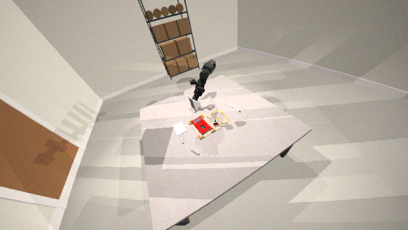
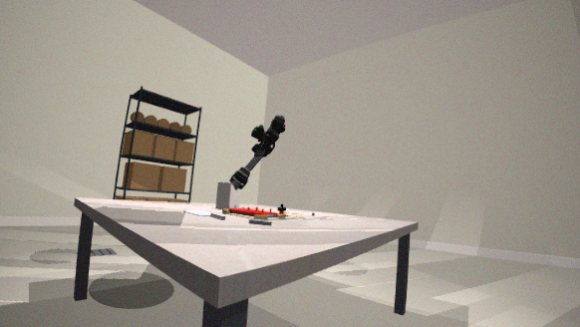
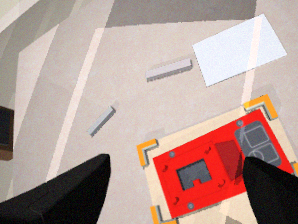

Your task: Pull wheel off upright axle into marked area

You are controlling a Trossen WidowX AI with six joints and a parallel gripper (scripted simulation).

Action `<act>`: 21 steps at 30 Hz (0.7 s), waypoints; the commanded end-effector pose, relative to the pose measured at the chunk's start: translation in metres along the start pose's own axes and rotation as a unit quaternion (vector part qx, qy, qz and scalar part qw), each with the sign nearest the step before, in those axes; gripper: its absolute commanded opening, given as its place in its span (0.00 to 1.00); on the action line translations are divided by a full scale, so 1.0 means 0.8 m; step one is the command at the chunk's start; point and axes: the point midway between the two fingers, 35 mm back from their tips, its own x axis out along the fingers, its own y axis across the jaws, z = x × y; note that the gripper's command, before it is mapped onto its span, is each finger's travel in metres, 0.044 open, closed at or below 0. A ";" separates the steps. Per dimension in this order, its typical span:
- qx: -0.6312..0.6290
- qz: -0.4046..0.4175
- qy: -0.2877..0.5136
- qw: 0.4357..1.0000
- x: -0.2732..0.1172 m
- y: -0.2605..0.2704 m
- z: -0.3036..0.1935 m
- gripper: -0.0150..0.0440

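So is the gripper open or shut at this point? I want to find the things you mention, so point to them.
Open: in the wrist view the two fingers of the gripper [image 1: 193, 82] [image 2: 257, 132] [image 3: 177, 157] stand well apart, with nothing held between them.

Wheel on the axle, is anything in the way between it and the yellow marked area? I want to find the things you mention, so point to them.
Nothing visible stands between them. In the top view, the small black wheel [image 1: 215, 123] [image 2: 282, 208] sits right by the near edge of the yellow outline [image 1: 226, 118].
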 end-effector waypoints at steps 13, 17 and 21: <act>-0.161 -0.114 0.252 0.947 0.099 0.011 -0.184 0.76; -0.183 -0.144 0.312 0.921 0.121 0.002 -0.228 0.76; -0.186 -0.149 0.321 0.916 0.124 0.000 -0.235 0.76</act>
